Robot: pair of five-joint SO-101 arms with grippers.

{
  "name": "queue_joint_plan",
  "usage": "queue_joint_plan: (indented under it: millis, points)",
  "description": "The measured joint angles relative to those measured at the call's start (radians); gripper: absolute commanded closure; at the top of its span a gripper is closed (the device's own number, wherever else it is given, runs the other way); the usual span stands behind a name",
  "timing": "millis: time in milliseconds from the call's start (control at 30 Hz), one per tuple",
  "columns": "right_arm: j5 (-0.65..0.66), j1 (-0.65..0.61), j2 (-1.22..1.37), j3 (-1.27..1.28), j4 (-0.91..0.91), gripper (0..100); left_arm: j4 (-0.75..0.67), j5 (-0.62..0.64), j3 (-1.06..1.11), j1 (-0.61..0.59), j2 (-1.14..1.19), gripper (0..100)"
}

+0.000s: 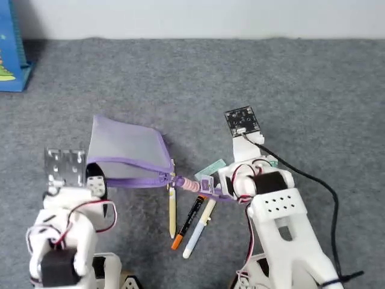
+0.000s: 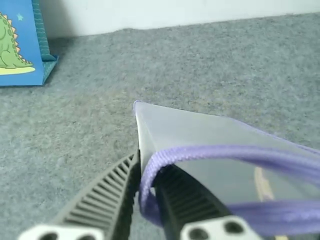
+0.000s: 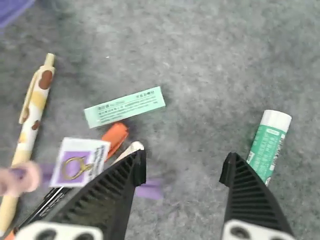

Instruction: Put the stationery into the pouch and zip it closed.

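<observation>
Purple-edged, see-through pouch (image 1: 129,150) on a grey carpeted table (image 1: 271,78), with its two zip edges apart. The left gripper (image 2: 145,167) is closed on the pouch's purple edge at one end. At the other end a pink zip pull (image 1: 187,183) carries a paper tag (image 3: 80,161). The right gripper (image 3: 182,167) hangs low over the carpet with its jaws wide open and nothing between them, the tag to one side and a green glue stick (image 3: 267,142) to the other. A yellow pen (image 1: 172,211), a black pen (image 1: 191,217) with an orange tip and a white pen (image 1: 200,229) lie outside the pouch, near the zip pull. A green slip (image 3: 125,106) lies just beyond them.
</observation>
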Motion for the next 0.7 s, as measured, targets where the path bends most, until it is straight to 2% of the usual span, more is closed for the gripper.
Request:
queue_joint_plan:
  millis: [233,433,567,700]
  points:
    - [0.000,0.091,0.034,0.000,-0.055,75.7,0.060,0.000,-0.199,0.089,0.308,98]
    - [0.000,0.161,0.034,0.000,-0.092,75.7,0.083,0.025,-0.318,0.100,0.543,98]
    - [0.000,0.207,0.034,0.000,-0.130,75.7,0.083,0.077,-0.364,0.100,0.635,98]
    - [0.000,0.203,0.058,0.000,-0.135,75.7,0.083,0.143,-0.374,0.100,0.664,98]
